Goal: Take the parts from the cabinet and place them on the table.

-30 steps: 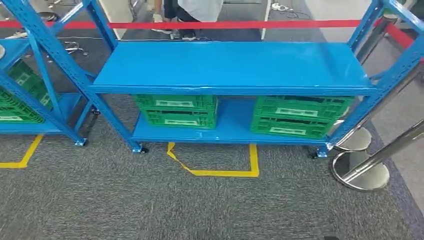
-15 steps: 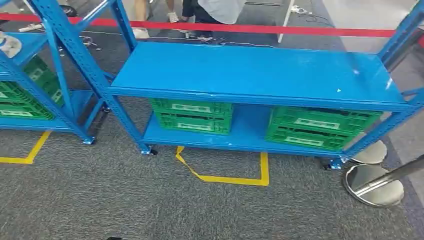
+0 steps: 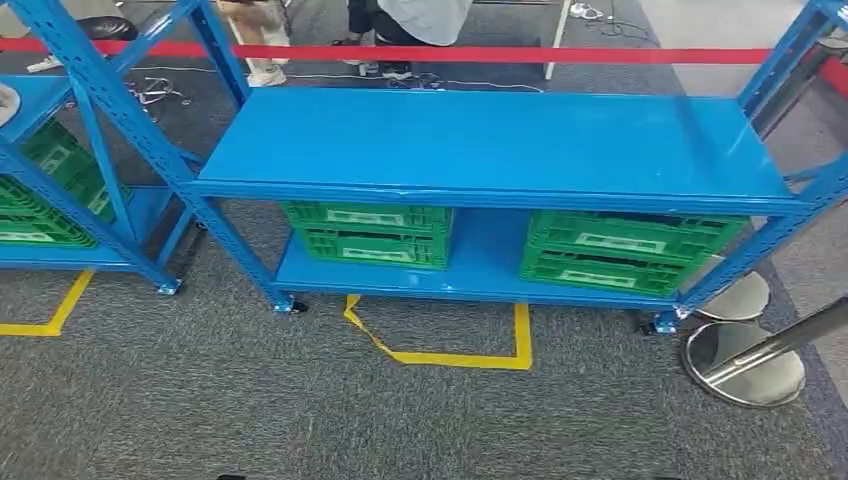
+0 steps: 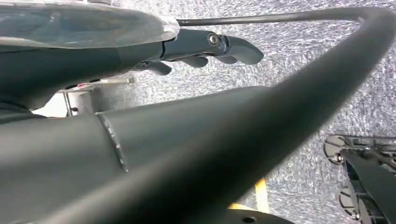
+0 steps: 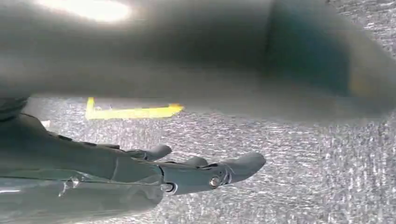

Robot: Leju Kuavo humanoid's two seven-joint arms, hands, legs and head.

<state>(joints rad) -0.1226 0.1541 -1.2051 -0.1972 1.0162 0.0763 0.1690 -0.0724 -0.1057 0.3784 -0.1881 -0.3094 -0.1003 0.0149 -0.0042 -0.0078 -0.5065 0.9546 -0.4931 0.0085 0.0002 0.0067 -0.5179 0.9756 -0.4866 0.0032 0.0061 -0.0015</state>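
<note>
Camera swing, slightly rightward

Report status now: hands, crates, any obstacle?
Left hand and right hand open, hanging. Four green crates on lower shelf. Nothing blocking.

Blue cabinet (image 3: pixel 490 140), green crates (image 3: pixel 368 232), grey carpet (image 3: pixel 300 400)

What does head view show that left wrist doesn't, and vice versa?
Head view alone: the blue rack with four green crates on its lower shelf, a second rack holding more green crates, the red barrier tape, chrome stanchion bases, and a person's legs beyond the tape.
Left wrist view alone: the left hand, fingers apart and holding nothing, hanging over the floor.
Both: grey carpet and yellow floor tape.
</note>
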